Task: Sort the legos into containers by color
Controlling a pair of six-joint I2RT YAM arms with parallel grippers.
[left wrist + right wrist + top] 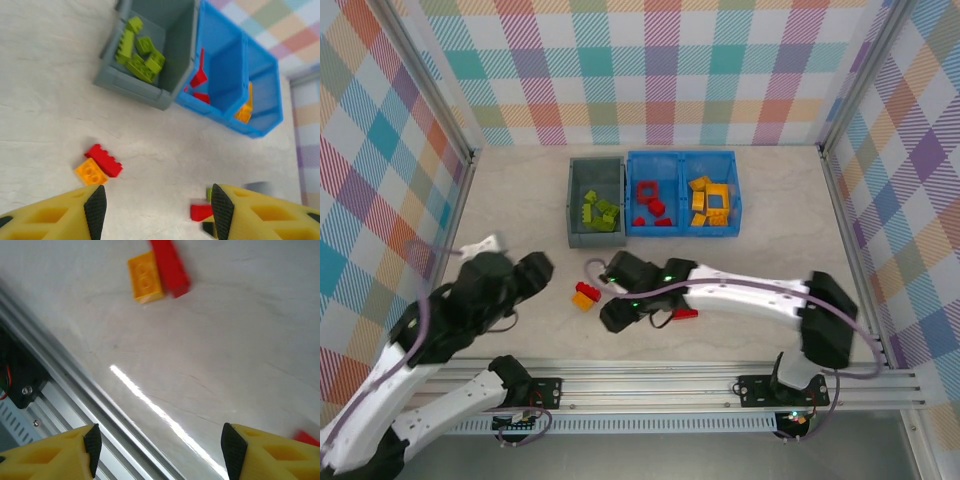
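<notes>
Where the aluminium rail (65, 385) runs along the table's near edge, the right gripper (157, 442) hangs with its fingers well apart and nothing between them. Just beyond it a red brick (170, 265) and an orange brick (146, 277) lie touching. The left gripper (157, 205) is likewise parted and empty. Farther back, the grey bin (596, 238) holds lime green legos (600, 211). Right beside it, the blue bin (683, 231) has red legos (650, 200) in its left compartment and orange-yellow legos (710, 200) in its right.
</notes>
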